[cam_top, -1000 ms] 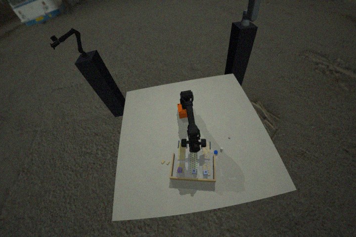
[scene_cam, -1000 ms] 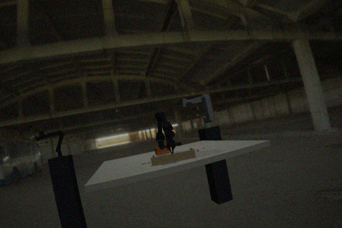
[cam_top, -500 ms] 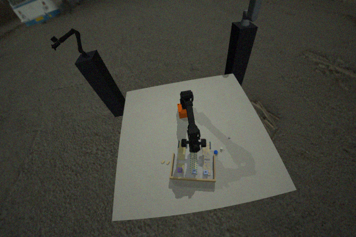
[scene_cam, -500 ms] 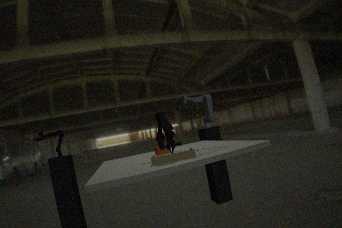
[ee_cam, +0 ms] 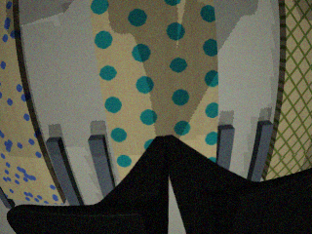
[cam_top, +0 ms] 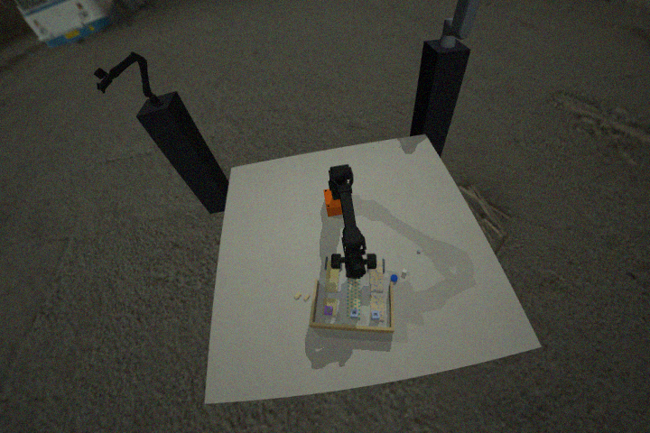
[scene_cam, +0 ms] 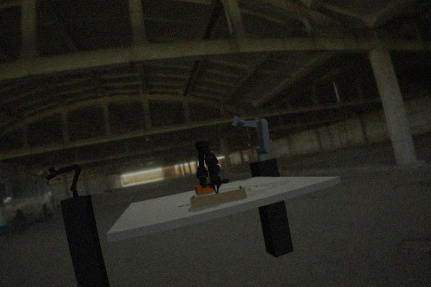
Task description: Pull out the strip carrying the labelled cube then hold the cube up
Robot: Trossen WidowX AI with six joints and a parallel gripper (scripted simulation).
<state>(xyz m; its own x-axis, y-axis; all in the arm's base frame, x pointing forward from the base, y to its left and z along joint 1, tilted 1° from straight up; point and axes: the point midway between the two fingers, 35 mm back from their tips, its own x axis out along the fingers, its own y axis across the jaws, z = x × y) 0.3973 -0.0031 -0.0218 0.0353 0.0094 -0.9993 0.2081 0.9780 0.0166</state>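
Observation:
Three strips lie side by side in a wood-walled tray (cam_top: 351,327) (scene_cam: 219,198). The middle strip (cam_top: 354,295) (ee_cam: 144,85) has teal dots and shows no break where visible; a pale blue cube (cam_top: 354,312) is on its front end. The left strip (cam_top: 332,282) (ee_cam: 299,63), green-latticed, seems broken by a grey gap; a purple cube (cam_top: 328,310) is at its front. The right strip (cam_top: 376,280) (ee_cam: 14,132), blue-speckled, shows a line across it, with another pale blue cube (cam_top: 376,315). Labels are unreadable. My gripper (scene_cam: 216,192) (ee_cam: 164,143) is shut and empty over the middle strip's rear; contact is unclear.
Slate bars (ee_cam: 102,161) (ee_cam: 225,148) flank the middle strip. A blue piece (cam_top: 393,278) and a white piece (cam_top: 403,272) lie right of the tray, two yellow bits (cam_top: 297,296) left. An orange block (cam_top: 331,204) is by my arm's base. Two other arms stand beyond the table.

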